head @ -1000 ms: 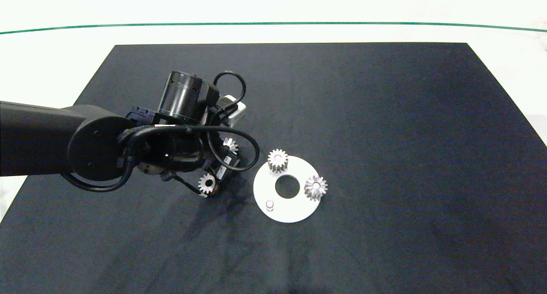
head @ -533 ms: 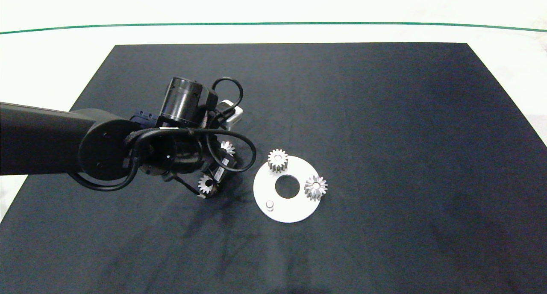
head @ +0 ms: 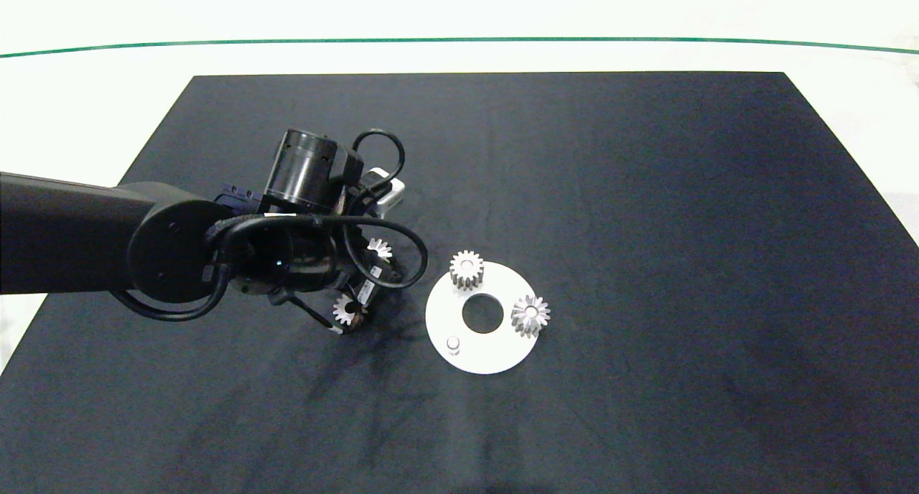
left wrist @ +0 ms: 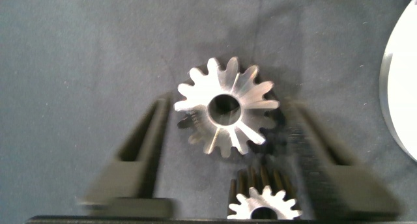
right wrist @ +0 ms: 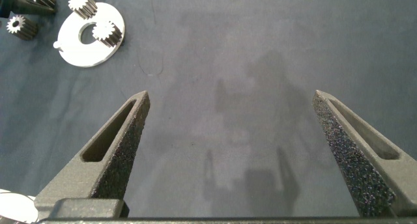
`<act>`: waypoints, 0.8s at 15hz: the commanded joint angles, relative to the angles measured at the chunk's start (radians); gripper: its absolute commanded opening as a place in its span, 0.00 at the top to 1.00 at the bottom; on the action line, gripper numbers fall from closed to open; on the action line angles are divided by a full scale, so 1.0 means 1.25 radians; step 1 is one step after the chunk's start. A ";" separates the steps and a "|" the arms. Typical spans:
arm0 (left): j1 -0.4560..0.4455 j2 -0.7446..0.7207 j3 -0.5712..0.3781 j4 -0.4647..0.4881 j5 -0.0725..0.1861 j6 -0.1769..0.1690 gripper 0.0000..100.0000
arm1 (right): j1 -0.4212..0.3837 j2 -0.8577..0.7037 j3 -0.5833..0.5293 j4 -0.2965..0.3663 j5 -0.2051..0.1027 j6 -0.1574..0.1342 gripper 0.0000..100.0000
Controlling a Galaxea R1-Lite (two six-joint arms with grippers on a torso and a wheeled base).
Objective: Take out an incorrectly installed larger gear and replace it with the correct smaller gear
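Note:
The larger gear (left wrist: 225,107), silver with flared star-like teeth, lies flat on the black mat between the fingers of my left gripper (left wrist: 226,105). The fingers stand open on either side of it with a gap on both sides. In the head view the same gear (head: 347,311) shows under the left arm's tip, left of the white disc (head: 502,350). The smaller gear (left wrist: 264,201), straight-toothed, stands close beside it, and in the head view this gear (head: 379,248) is half hidden by the wrist. My right gripper (right wrist: 229,97) hangs open over bare mat, far from the disc.
On the white disc stand a small spur gear (head: 467,268) and a star-toothed gear (head: 530,314), with one bare peg (head: 453,344) and a centre hole. The black mat (head: 682,264) covers most of the white table. The left arm's cables loop near the disc's left edge.
The left arm has drifted slightly left and settled lower over the two loose gears. The gears on the disc have not moved.

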 commanded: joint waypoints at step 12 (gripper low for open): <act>0.023 -0.085 0.034 0.164 -0.046 -0.006 0.00 | 0.000 -0.006 0.002 0.003 0.000 0.000 0.00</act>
